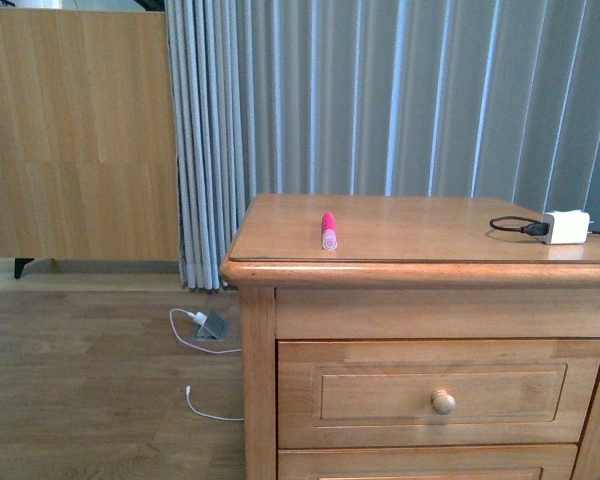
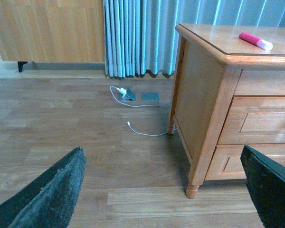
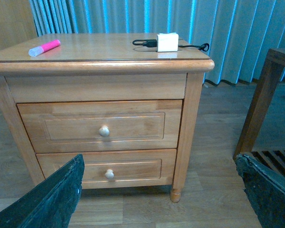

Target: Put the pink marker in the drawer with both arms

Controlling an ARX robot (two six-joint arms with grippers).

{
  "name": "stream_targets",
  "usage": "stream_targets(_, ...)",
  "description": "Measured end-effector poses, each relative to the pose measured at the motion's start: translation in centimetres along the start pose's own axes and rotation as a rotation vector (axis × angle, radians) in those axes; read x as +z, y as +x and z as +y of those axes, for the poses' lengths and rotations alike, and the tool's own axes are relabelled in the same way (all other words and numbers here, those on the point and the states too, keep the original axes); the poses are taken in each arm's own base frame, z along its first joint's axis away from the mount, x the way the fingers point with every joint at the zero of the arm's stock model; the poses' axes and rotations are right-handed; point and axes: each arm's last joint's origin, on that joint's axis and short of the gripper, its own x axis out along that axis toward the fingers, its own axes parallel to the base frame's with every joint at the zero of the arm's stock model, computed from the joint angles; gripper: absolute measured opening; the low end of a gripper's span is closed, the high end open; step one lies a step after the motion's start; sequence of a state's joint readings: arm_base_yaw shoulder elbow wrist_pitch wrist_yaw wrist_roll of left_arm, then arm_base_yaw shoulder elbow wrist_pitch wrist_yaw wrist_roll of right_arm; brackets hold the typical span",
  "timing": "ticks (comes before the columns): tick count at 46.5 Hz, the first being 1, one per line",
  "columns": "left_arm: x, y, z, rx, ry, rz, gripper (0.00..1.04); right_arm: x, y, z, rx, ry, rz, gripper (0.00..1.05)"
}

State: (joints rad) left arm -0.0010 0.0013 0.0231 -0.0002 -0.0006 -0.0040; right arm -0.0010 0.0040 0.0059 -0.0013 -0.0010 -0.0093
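Observation:
The pink marker lies on the nightstand top, pale cap toward the front edge; it also shows in the left wrist view as the marker and in the right wrist view as the marker. The top drawer is closed, with its round knob at the centre. My left gripper hangs open high over the floor, off the nightstand's left corner. My right gripper is open in front of the nightstand, near the height of its top. Neither arm appears in the front view.
A white charger block with a black cable sits on the nightstand's right side. A second drawer lies under the first. A white cable and plug lie on the wooden floor. A dark wooden piece of furniture stands right of the nightstand.

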Motion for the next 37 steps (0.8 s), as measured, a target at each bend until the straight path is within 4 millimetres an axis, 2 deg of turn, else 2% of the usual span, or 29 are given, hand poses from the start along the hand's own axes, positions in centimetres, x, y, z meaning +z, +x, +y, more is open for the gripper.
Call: stream_targets(37,0.0,0.0,0.0,0.0,0.0,0.0,0.99,0.0,0.0,0.0,0.0,0.0,0.0,0.96)
